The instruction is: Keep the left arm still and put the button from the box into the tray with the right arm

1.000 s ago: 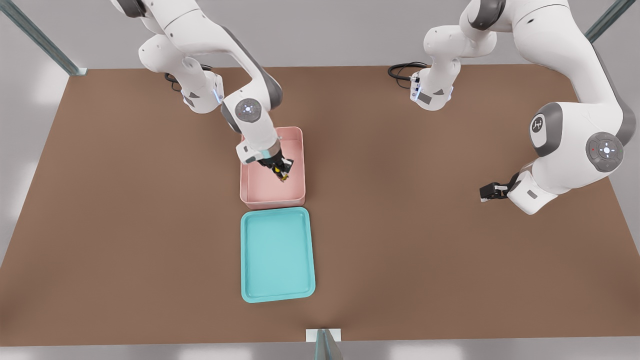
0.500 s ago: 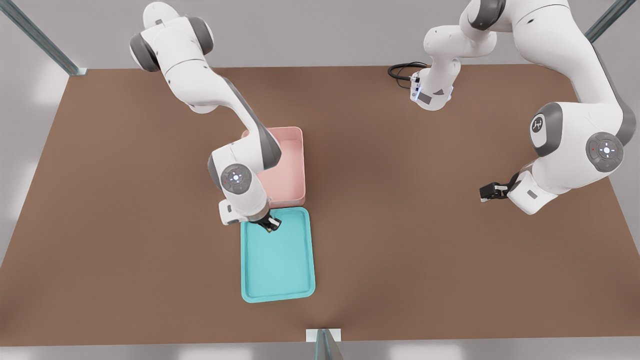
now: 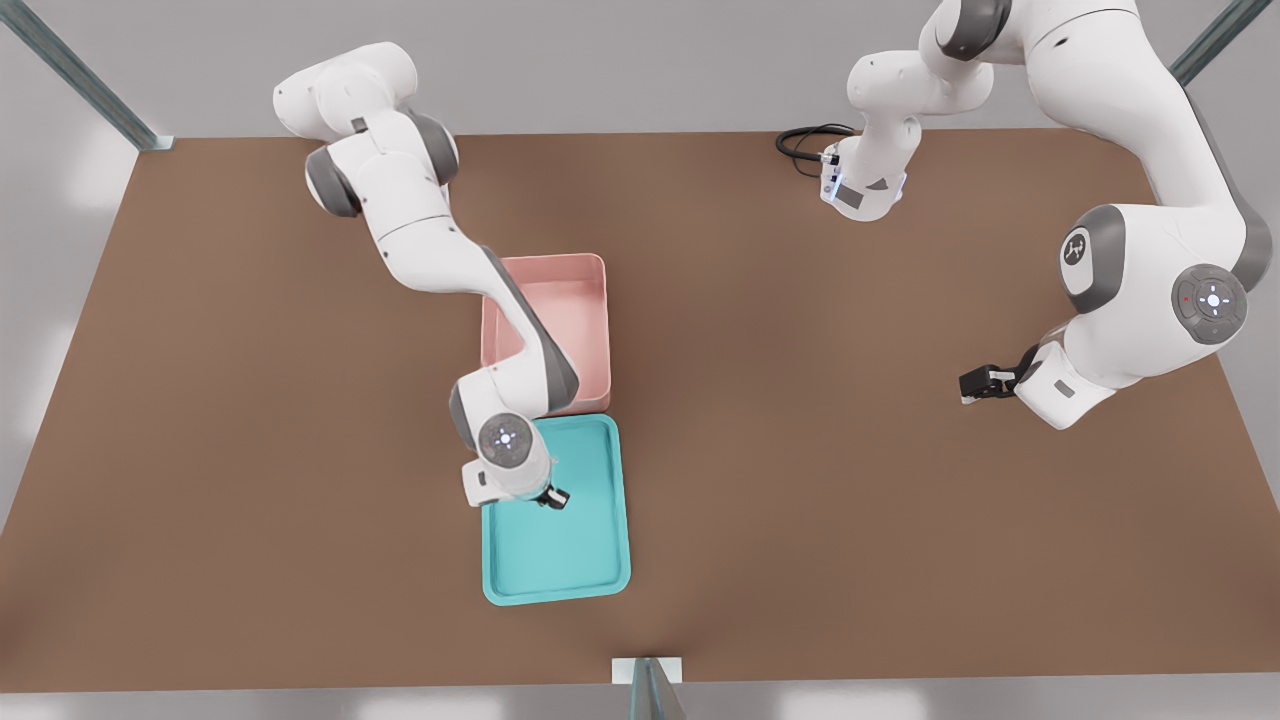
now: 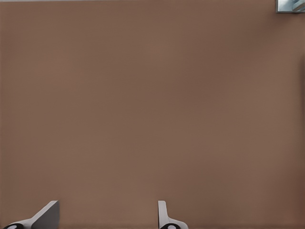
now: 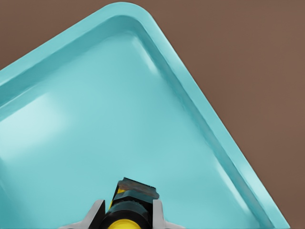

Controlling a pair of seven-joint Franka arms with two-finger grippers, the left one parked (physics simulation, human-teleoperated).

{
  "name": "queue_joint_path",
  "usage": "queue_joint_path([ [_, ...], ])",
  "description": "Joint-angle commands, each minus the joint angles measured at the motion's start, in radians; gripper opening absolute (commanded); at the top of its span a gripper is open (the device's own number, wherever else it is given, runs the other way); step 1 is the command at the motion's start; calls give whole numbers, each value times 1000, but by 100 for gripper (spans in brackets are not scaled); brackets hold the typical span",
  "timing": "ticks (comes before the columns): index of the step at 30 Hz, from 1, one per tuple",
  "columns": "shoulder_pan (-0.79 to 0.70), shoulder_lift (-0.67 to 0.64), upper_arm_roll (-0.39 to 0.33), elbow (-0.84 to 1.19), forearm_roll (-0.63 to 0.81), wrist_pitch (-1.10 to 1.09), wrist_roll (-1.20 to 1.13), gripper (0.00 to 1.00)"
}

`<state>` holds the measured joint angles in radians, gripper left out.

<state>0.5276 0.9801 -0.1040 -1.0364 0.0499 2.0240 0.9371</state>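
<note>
The claw (image 5: 127,214) is closed on the button (image 5: 127,210), which is held over the tray (image 3: 600,560), above its half nearer the box (image 3: 590,300). The dark base is pinched between the fingers (image 5: 95,215), the yellow cap left free. The button is judged light, stiff and small, so a pinch across the base's flat sides seems safest, the smooth cap being likelier to slip. The worktop (image 3: 850,500) carries both containers.

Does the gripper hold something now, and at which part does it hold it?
Yes. The gripper, above the tray, holds the button. Its fingers clamp the dark base from two sides; the yellow cap shows between them.
</note>
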Motion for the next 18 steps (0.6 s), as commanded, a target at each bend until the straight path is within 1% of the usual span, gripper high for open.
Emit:
queue_joint_path([
  [1,0,14,-2,12,-4,55,-3,42],
  [5,3,29,-9,12,-4,71,0,42],
  [6,3,31,-9,12,-4,71,0,44],
  [7,3,29,-9,12,-4,71,-8,87],
  [8,3,29,-9,12,-4,70,-8,100],
  [10,3,20,-11,12,-4,55,-8,100],
  [11,5,-44,-6,12,-2,-51,-11,100],
  [12,2,-142,-11,10,1,-156,-33,100],
  [13,-21,-204,-6,9,7,-246,-96,100],
  [14,-38,-271,-2,-8,14,-291,-181,100],
  [15,-73,-316,-2,-60,44,-292,-300,100],
  [16,-155,-376,-6,-88,36,-384,-526,100],
  [17,-264,-501,-45,-223,33,-412,-840,100],
  [18,-356,-642,-48,-414,31,-386,-952,100],
])
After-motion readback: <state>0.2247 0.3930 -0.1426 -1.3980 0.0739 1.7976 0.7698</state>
